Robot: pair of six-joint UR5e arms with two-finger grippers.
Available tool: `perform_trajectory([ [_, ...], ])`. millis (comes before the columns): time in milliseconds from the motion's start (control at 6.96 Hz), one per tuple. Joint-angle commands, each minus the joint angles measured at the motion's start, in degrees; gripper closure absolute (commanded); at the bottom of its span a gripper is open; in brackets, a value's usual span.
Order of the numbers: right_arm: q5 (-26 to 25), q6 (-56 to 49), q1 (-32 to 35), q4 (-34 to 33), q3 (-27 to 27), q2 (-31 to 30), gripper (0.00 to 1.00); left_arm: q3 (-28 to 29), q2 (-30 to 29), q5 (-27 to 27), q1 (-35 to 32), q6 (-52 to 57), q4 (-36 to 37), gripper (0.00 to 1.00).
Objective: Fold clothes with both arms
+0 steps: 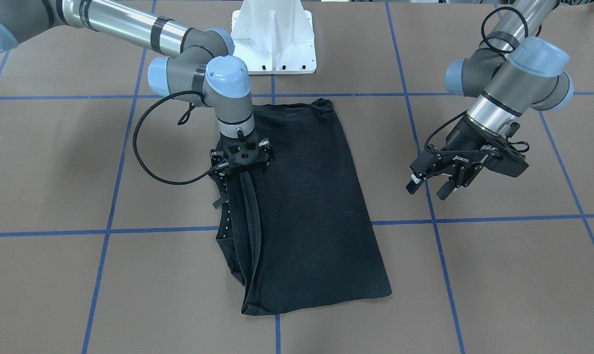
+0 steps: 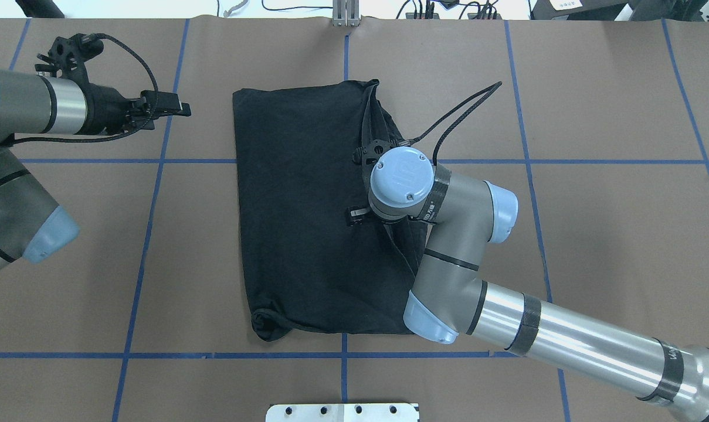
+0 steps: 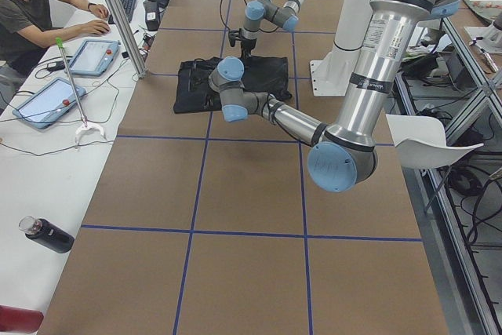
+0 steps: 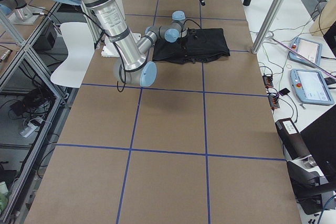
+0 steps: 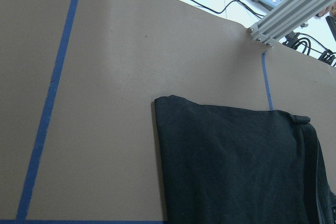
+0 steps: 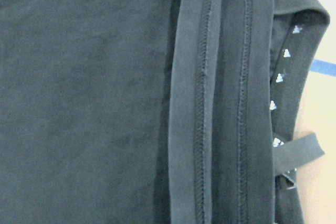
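Note:
The black T-shirt (image 1: 306, 196) lies folded lengthwise on the brown table, plain side up, with its layered hems and collar tape (image 6: 283, 77) along the edge under my right arm. My right gripper (image 1: 241, 160) points straight down onto that layered edge, and its fingers look spread, so it reads as open. The wrist hides the fingertips in the overhead view. My left gripper (image 1: 428, 189) hovers open and holds nothing, off the shirt's far side. It also shows as my left gripper (image 2: 181, 109) over bare table, and its wrist camera sees the shirt's corner (image 5: 163, 103).
Blue tape lines (image 2: 155, 161) divide the brown table cover. The white pedestal base (image 1: 273, 39) stands just behind the shirt. A person (image 3: 31, 13) sits at a side bench with tablets (image 3: 49, 103), beyond an aluminium post (image 3: 118, 17).

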Motion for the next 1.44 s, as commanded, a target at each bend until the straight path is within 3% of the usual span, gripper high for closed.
perform_trajectory([
  [0,0.12,-0.21,1.35,-0.11,-0.35,-0.34,0.01,0.14,-0.04,0.0,0.03,-0.14,0.0,0.0],
  [1006,4.77,-6.36,8.29,-0.11,-2.11,-3.84,0.01,-0.3,-0.21,0.0,0.12,-0.32,0.0,0.0],
  [1293,10.28,-6.45,11.71,0.15,-0.72,-2.89,0.01,-0.39,-0.12,-0.09,0.03,-0.23,0.0,0.0],
])
